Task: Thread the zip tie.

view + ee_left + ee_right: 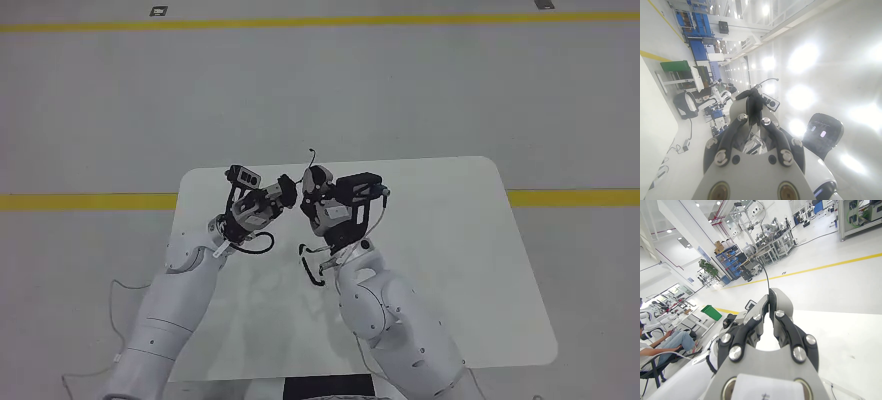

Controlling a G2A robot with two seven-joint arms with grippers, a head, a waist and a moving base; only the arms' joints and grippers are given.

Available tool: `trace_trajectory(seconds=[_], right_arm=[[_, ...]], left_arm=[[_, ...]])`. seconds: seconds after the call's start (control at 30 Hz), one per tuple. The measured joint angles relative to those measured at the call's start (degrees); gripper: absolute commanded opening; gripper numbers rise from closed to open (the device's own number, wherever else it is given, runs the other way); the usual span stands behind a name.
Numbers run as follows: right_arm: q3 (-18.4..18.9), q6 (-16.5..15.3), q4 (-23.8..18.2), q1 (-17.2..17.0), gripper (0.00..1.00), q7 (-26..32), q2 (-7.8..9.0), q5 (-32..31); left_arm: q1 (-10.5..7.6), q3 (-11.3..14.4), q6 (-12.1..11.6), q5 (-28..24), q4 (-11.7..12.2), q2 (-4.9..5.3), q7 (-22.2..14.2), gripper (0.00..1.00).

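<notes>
My left pincer (752,99) had its fingers pressed together, tips close beside my right pincer (769,301). Whether they pinched the zip tie (767,276) I could not tell. The right pincer was clamped on the zip tie, whose free length curved up beyond its fingertips. Both were held above the table (450,250). To thread it well, I judged, the right grip should hold firm while the strip was bent gently, with tail and head lined up squarely before any push.
</notes>
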Motion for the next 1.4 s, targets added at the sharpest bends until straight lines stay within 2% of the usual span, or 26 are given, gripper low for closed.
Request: trace_trajectory(seconds=[0.27,0.83,0.9,0.93,0.97,1.03,1.4], right_arm=[[-0.2,-1.8,0.2,-0.3,0.0,2.1,0.18,-1.2],[0.3,-1.8,0.1,-0.5,0.0,2.3,0.14,-1.2],[0.4,-2.0,0.1,-0.4,0.45,2.4,0.15,-1.3],[0.4,-2.0,0.1,-0.4,0.5,2.5,0.15,-1.3],[0.4,-2.1,0.1,-0.5,0.71,2.5,0.16,-1.5],[0.4,-2.2,0.1,-0.5,1.0,2.5,0.17,-1.6],[1.2,-2.4,-1.2,-1.2,1.0,0.5,0.31,-2.9]], left_arm=[[-0.07,-0.1,0.0,-0.4,-0.2,-0.03,0.3,0.0],[-0.15,-0.2,0.0,-0.1,-0.1,-0.3,0.6,0.0],[-0.12,-0.3,0.0,-0.1,-0.2,-0.34,0.6,0.0],[-0.1,-0.3,0.0,-0.1,-0.2,-0.35,0.6,0.0],[-0.07,-0.4,0.0,0.0,-0.3,-0.38,0.7,0.0],[-0.02,-0.5,0.0,0.1,-0.3,-0.42,0.7,0.0],[0.26,-1.2,0.0,0.5,-0.8,-0.63,0.8,0.0]])
